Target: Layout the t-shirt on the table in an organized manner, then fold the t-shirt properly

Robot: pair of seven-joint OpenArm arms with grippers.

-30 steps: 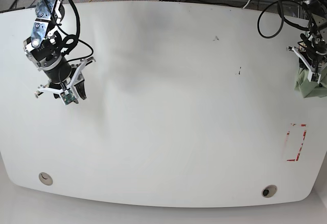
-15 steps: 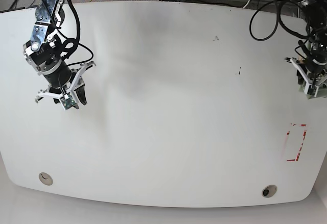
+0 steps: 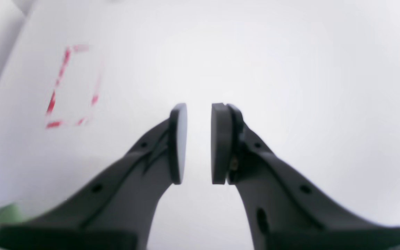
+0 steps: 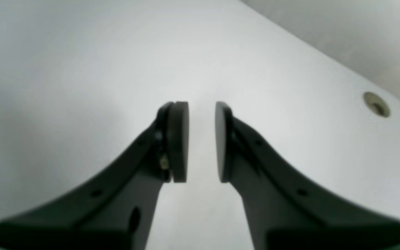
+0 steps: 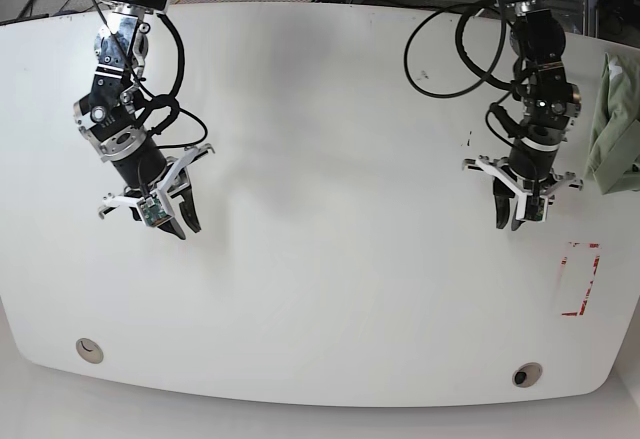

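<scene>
- T-shirt (image 5: 615, 124): folded into a green bundle at the far edge of the tabletop (image 5: 330, 159) on my left arm's side, part off the rim. Already folded and put aside.
- My left fingers (image 3: 199, 144): a narrow gap between the pads, nothing held. They hover over bare tabletop near the red marking (image 5: 579, 279), apart from the shirt.
- My right fingers (image 4: 201, 142): same narrow gap, empty, parked across the tabletop, well away.
- Judgement: left arm has let go of the bundle and moved away; cloth could slide off the rim.
</scene>
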